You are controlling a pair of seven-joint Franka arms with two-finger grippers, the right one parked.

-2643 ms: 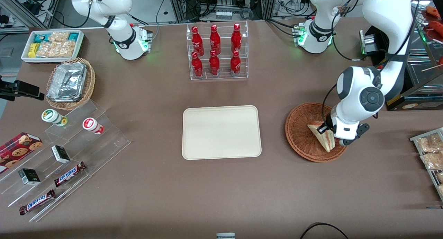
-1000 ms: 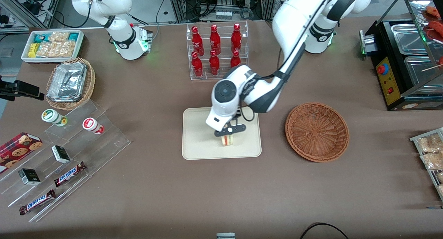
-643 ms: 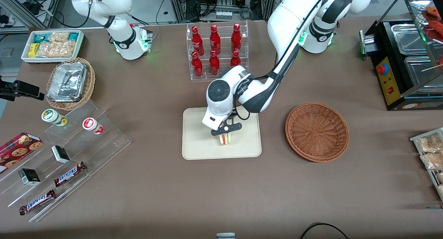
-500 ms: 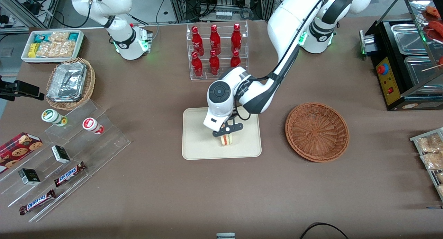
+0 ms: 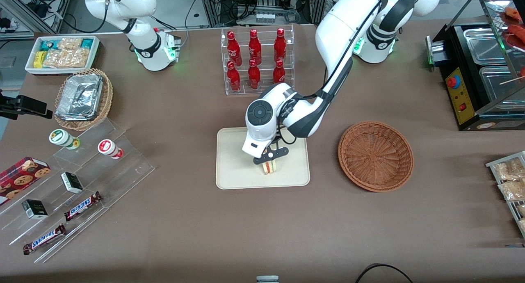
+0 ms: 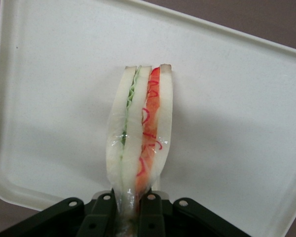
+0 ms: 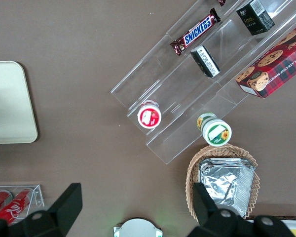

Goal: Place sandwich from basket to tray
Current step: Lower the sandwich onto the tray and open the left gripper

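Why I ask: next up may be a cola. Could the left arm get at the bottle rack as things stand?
Probably not yet: the gripper over the tray is shut on the sandwich; the bottle rack stands unobstructed.

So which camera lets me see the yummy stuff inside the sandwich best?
The left wrist view: the sandwich fills it, red and green layers clear, pinched in the pincer over the tray. The front view shows it small, partly hidden under the arm. The right wrist view misses it, showing only part of the tray, beside other things.

Matt cream plastic tray (image 5: 233,160); glossy film-wrapped sandwich (image 6: 140,148) pinched in black plastic gripper (image 6: 130,210) over it; rough woven wicker basket (image 5: 375,156); matt brown table (image 5: 262,229).
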